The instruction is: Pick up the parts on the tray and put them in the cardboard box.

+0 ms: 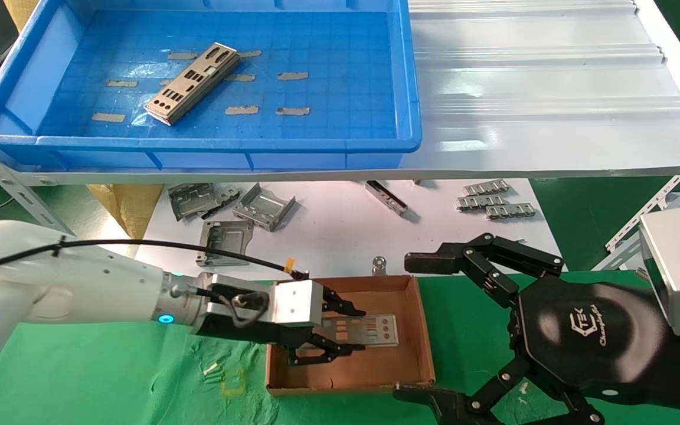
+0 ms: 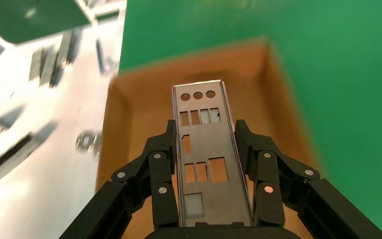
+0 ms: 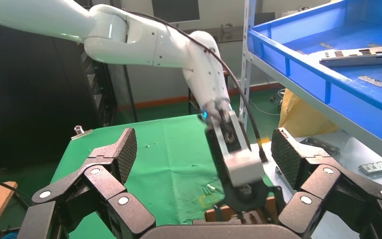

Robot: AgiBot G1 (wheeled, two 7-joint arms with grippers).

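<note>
The blue tray (image 1: 21,88) sits on the shelf at the upper left, with a small stack of silver punched parts (image 1: 192,82) lying aslant on its floor; the right wrist view also has the tray (image 3: 303,64) and those parts (image 3: 363,55). My left gripper (image 1: 355,329) is shut on one part (image 1: 375,330), held flat over the inside of the brown cardboard box (image 1: 411,354). In the left wrist view the black fingers (image 2: 166,149) clamp the long edges of the part (image 2: 214,149) above the box (image 2: 129,114). My right gripper (image 1: 428,330) hangs open just right of the box, nothing in it.
Bent grey brackets (image 1: 263,206) and ridged metal strips (image 1: 493,200) lie on the white surface behind the box. A white corrugated sheet (image 1: 552,88) lies to the right of the tray. Green cloth (image 1: 110,378) covers the table. A small metal knob (image 1: 379,264) stands at the box's far edge.
</note>
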